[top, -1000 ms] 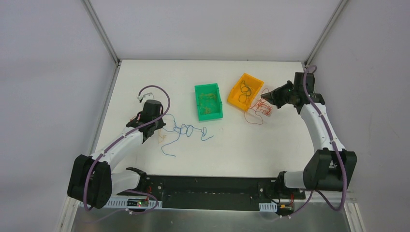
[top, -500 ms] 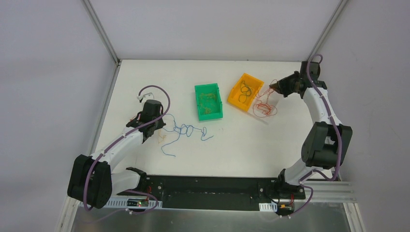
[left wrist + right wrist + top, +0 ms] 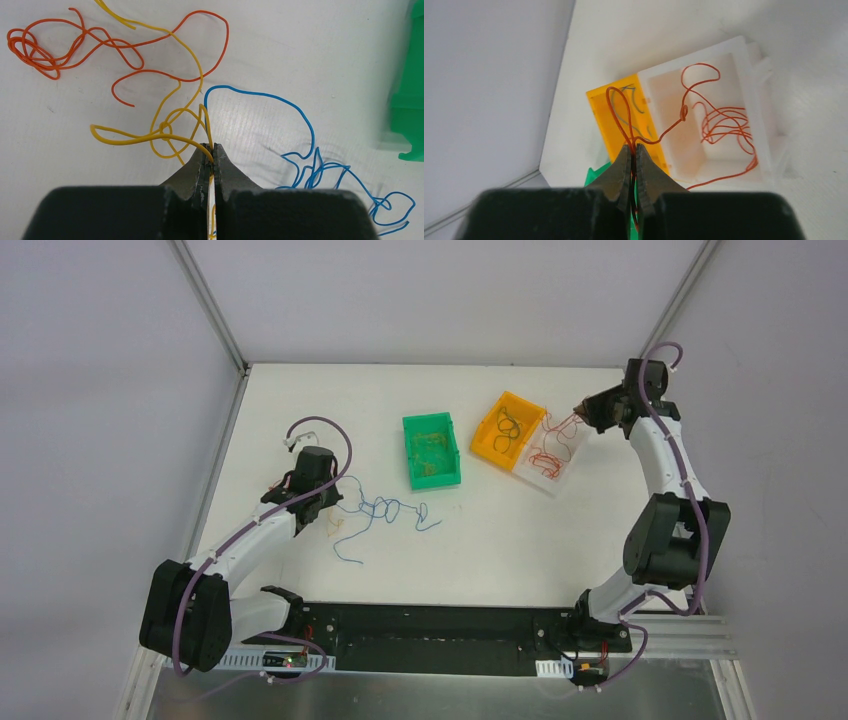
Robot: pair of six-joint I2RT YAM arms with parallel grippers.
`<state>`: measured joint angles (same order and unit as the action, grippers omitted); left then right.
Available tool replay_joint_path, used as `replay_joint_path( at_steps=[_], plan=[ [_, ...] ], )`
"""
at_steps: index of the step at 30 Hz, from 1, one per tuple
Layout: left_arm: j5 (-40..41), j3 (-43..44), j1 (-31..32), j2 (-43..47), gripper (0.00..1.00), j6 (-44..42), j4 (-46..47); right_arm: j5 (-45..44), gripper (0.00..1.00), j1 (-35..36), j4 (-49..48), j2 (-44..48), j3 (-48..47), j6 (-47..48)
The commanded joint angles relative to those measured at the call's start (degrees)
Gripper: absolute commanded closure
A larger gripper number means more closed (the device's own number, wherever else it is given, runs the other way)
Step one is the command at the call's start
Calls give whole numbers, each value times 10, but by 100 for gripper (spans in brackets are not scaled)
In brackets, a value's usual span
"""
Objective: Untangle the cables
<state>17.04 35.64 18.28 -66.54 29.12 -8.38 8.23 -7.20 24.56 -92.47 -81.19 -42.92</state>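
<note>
My left gripper [image 3: 210, 148] is shut on a yellow cable [image 3: 165, 131] that loops and knots on the table just in front of its tips. An orange cable [image 3: 31, 50] lies curled beyond it, and a blue cable [image 3: 320, 165] is bunched to the right. In the top view the left gripper [image 3: 324, 511] sits at the left end of the blue cable [image 3: 385, 508]. My right gripper [image 3: 634, 148] is shut on a red cable [image 3: 724, 125], raised at the back right [image 3: 581, 412]. The red strand trails down into a white bin [image 3: 760, 115].
An orange bin [image 3: 508, 428] with dark and yellowish strands sits beside the white bin [image 3: 570, 464]. A green bin [image 3: 431, 450] with thin strands stands at the middle back. Grey walls and a metal frame close in the table's back corners.
My right gripper has swung toward the back right corner, drawing the red cable off the table so that it now lies in the white bin. The left arm has not moved.
</note>
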Motion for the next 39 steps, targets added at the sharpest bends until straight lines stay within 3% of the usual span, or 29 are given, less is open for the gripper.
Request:
replay_joint_path(
  at_steps=[1,9,17,25,35,39],
  plan=[
    [9,-3,-3,5,100,-3,10,-76,100,-1,-25,19,38,-10],
    [6,0,-2,-2,100,-4,10,-188,100,49,-103,29,125,24],
    [0,1,-3,-4,100,-6,9,-205,100,69,-121,-40,139,39],
    [-8,4,-2,-10,100,-7,9,-285,100,109,-46,-93,88,65],
    [-13,4,-2,-10,100,-8,9,-296,100,119,-18,-114,59,81],
    [-14,5,-3,-11,100,-8,10,-301,89,125,4,-113,35,97]
  ],
)
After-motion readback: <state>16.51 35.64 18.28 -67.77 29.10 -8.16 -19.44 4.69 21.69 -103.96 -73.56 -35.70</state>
